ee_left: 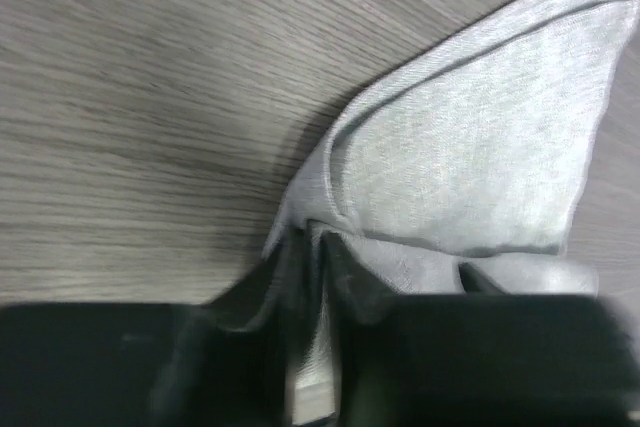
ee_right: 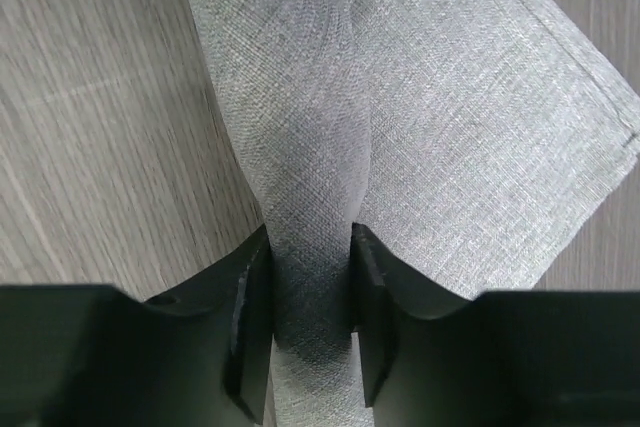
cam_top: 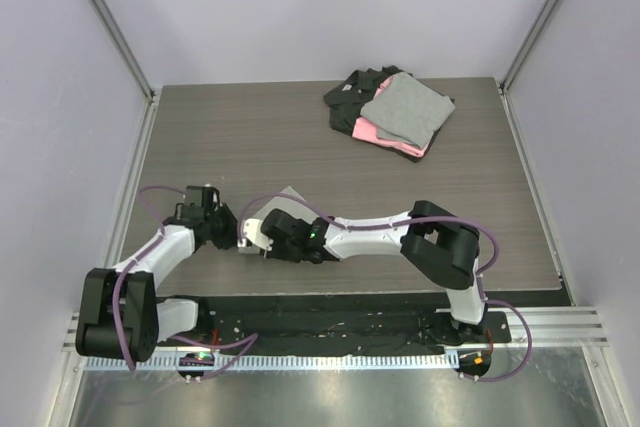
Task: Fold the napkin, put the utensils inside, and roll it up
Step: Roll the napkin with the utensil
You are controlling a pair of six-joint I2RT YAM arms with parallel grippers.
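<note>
The light-grey napkin (cam_top: 289, 194) lies on the wooden table near the front left, mostly covered by both grippers; only a corner shows from above. In the left wrist view the napkin (ee_left: 470, 147) is bunched up, and my left gripper (ee_left: 312, 247) pinches its gathered edge between nearly closed fingers. In the right wrist view a raised, rolled ridge of the napkin (ee_right: 450, 97) runs between the pads of my right gripper (ee_right: 310, 277), which press on both its sides. From above, the left gripper (cam_top: 232, 231) and right gripper (cam_top: 252, 237) meet tip to tip. The utensils are out of view.
A stack of folded cloths (cam_top: 395, 112), grey on top of pink and black, sits at the back right of the table (cam_top: 250, 137). Pale walls with metal posts close in the left, right and far sides.
</note>
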